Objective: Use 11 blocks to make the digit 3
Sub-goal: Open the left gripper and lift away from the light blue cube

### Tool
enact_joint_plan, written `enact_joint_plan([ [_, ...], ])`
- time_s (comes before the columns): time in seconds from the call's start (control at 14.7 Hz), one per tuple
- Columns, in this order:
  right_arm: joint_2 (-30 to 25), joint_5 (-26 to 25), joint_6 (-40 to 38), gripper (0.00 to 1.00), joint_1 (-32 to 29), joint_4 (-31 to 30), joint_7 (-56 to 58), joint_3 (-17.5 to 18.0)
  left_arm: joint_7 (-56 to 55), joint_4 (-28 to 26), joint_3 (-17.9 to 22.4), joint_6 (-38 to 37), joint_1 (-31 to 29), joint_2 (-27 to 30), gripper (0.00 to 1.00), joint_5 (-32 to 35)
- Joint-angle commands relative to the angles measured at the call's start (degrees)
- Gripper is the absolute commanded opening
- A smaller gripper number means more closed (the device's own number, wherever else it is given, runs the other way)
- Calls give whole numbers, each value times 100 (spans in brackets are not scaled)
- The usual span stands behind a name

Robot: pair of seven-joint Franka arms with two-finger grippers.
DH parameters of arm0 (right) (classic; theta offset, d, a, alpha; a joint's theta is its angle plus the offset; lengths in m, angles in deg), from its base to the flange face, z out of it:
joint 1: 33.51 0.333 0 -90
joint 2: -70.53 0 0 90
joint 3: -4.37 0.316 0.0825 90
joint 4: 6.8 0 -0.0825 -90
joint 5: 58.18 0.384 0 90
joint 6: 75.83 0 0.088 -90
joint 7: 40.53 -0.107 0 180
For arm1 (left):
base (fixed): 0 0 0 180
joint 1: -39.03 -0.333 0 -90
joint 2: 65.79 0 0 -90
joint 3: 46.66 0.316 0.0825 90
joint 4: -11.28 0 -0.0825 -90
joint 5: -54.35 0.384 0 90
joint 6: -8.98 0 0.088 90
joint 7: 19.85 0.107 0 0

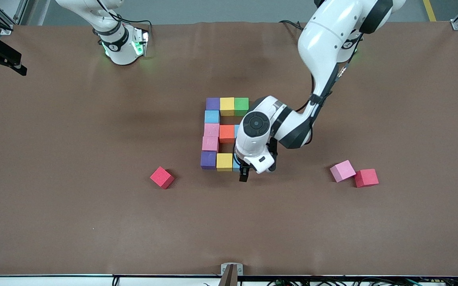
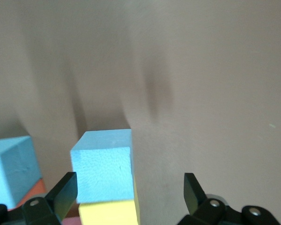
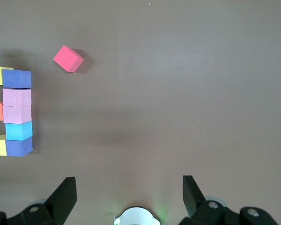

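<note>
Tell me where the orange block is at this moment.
In the front view the orange block sits in the middle row of the block figure at the table's centre, touching a pink block, with the left gripper open over the figure's nearest row.

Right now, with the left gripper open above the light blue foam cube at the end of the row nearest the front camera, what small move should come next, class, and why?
Probably lift the left gripper straight up. Its fingers stand open well above the light blue foam cube, which rests beside the yellow foam cube and looks released. The right gripper waits open.
</note>
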Motion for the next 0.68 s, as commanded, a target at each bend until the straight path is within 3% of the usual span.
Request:
enact_joint_plan([
  [0.0,-130,42,26,100,-12,-115,43,-15,1015,-156,7,-670,-317,809,100,108],
  [0.14,-130,42,26,100,-12,-115,43,-15,2043,-157,-10,-1179,-634,1258,100,100],
  [0.48,-130,42,26,100,-4,-115,43,-15,3432,-165,7,-2349,-1020,2006,100,442],
  [0.61,-130,42,26,100,-4,-115,43,-15,4835,-148,-2,-2788,-1494,2462,100,390],
])
